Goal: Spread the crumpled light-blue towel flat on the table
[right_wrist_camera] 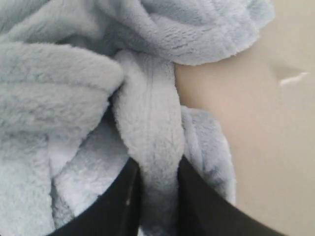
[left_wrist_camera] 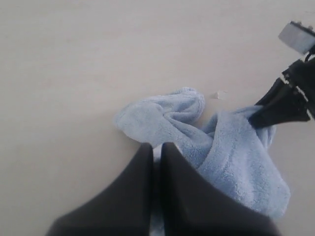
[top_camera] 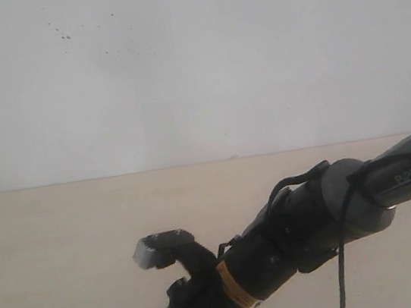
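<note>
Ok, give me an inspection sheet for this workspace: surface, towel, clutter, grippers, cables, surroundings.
Surface: table, pale beige, smooth.
Job's things: towel bunched in folds, not spread.
Clutter: small white scrap on the table beside the towel, apart from it.
Grippers: left gripper shut well above the towel, nothing between its fingers; right gripper shut on a towel fold.
Cables: dark cable hangs off the right arm.
Surroundings: white wall with a few dark specks.
</note>
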You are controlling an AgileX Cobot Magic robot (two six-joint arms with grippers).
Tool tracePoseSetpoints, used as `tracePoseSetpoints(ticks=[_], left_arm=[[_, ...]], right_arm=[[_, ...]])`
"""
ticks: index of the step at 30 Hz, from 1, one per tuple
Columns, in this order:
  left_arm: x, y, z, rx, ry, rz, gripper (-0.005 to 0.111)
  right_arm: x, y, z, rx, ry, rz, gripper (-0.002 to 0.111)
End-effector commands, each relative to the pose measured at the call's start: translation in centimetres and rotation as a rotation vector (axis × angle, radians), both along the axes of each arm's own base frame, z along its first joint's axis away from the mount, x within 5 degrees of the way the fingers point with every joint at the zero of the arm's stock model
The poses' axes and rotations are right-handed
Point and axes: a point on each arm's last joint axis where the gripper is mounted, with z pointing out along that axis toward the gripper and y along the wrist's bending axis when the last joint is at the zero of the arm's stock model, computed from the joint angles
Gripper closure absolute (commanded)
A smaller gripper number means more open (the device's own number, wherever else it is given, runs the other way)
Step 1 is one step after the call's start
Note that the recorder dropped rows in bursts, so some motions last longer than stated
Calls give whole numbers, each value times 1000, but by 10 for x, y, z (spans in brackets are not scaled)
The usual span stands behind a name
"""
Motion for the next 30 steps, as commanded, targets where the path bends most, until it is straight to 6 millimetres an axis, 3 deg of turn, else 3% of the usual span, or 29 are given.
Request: tracePoseSetpoints(ticks=[1,6,10,13,17,24,30], left_arm=[[-2,0,0,-5,-9,-8,103],[-12,2,5,-14,-83,-14,103],[-16,3,7,-19,-107,-14,103],[-16,3,7,-21,-107,-14,103],[-16,2,6,-28,-102,-18,103],[-17,1,6,-34,-91,-21,103],[-18,1,4,-32,-71,-22,103]], right_arm=[[26,-38,24,66,47,-107,88],[39,-108,37,78,5,-242,88],[33,-160,37,55,-9,-359,88],[24,-187,38,42,-6,-438,88],[8,-206,39,27,4,-506,88],[-19,-212,37,-21,-30,-517,88],[-39,-220,20,-100,34,-590,88]])
